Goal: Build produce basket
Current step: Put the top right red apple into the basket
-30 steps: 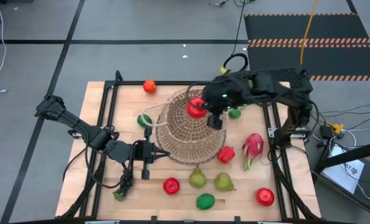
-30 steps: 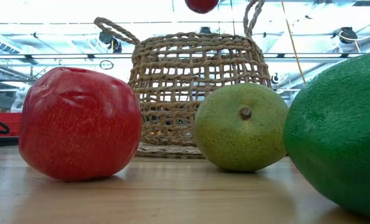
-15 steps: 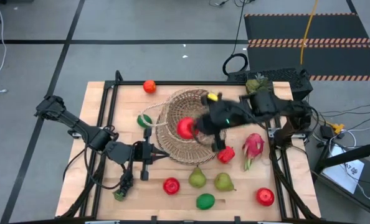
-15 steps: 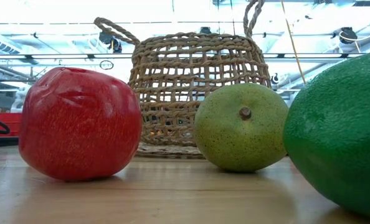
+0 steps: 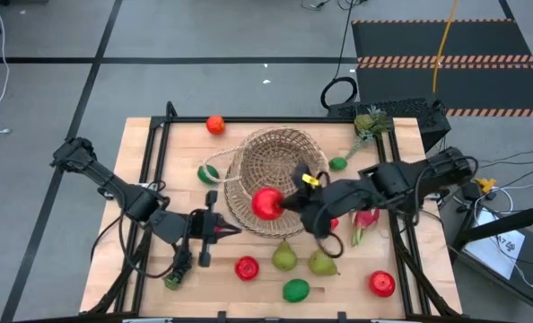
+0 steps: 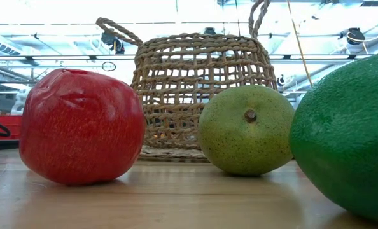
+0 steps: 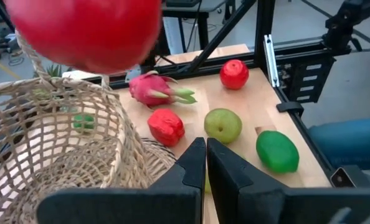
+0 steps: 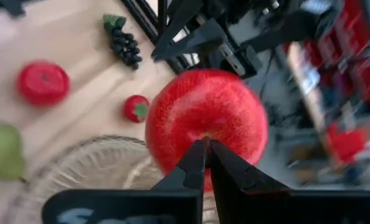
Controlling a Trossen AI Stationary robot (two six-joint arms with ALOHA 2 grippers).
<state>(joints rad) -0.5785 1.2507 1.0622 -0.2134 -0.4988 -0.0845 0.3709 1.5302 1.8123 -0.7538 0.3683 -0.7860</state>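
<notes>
The woven basket (image 5: pixel 271 175) stands upright mid-table, its base on the wood (image 6: pixel 176 152). A red apple (image 5: pixel 266 204) hangs over the basket's near side, with my right gripper (image 5: pixel 287 204) shut on it; in the left wrist view the apple (image 7: pixel 85 31) fills the top, above the basket wall (image 7: pixel 60 143). My left gripper (image 5: pixel 233 229) is shut high above the table, off the basket's near-left side. Loose produce lies around: pears (image 5: pixel 284 257) (image 5: pixel 321 262), a lime (image 5: pixel 295 290), a dragon fruit (image 5: pixel 365 213), grapes (image 5: pixel 172 280). My right gripper pinches the apple at a small spot in the middle of its face (image 8: pixel 205 138); the shut fingertips (image 8: pixel 194 158) hide what they have there. The fingers come from the table's right, slanting down. The apple is lifted clear, above the basket.
Near the front edge lie a red apple (image 5: pixel 247 267) and another red fruit (image 5: pixel 381 283). A red pepper (image 5: pixel 331 222) sits under my right arm. An orange-red fruit (image 5: pixel 215 124) lies far left, a small lime (image 5: pixel 338 163) and a pineapple top (image 5: pixel 367 121) far right.
My right gripper has swung from the basket's far side toward the table's near edge and a little left, rolling its wrist, with the red apple still in its shut fingers. The apple has passed over the basket's mouth and left the top of the low view.
</notes>
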